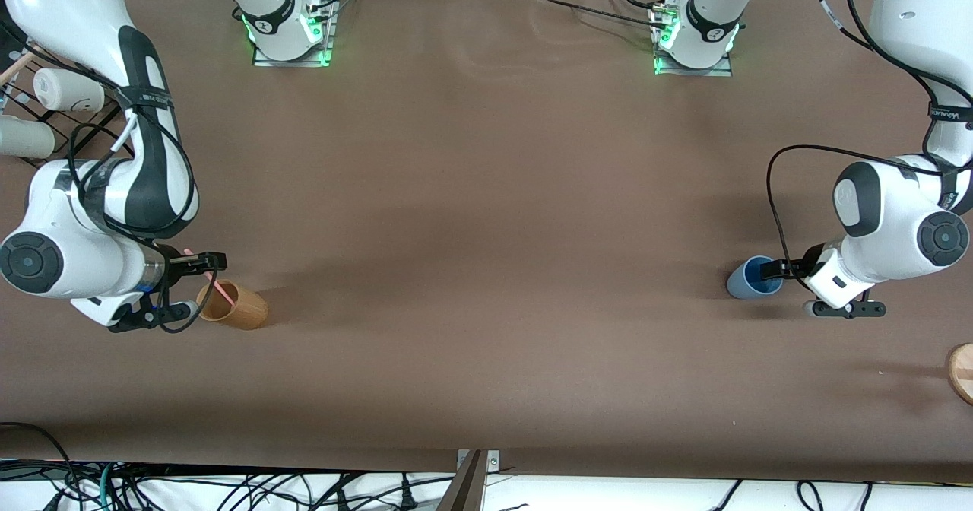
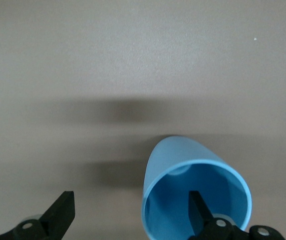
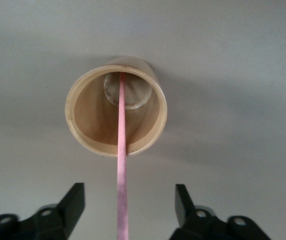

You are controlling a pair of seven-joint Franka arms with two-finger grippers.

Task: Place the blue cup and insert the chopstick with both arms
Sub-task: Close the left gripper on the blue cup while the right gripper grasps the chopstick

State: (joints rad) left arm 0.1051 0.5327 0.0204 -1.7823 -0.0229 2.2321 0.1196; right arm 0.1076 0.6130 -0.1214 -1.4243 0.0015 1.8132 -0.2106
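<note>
Here, light-blue cup (image 2: 195, 195) straddled by open left gripper (image 2: 127, 212); right gripper (image 3: 127, 205) apparently wide.

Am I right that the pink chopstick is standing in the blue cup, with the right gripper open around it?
Not quite. The chopstick stands in the brown cup, as the right wrist view shows; the right gripper is indeed open around it. The blue cup is at the left gripper.
</note>
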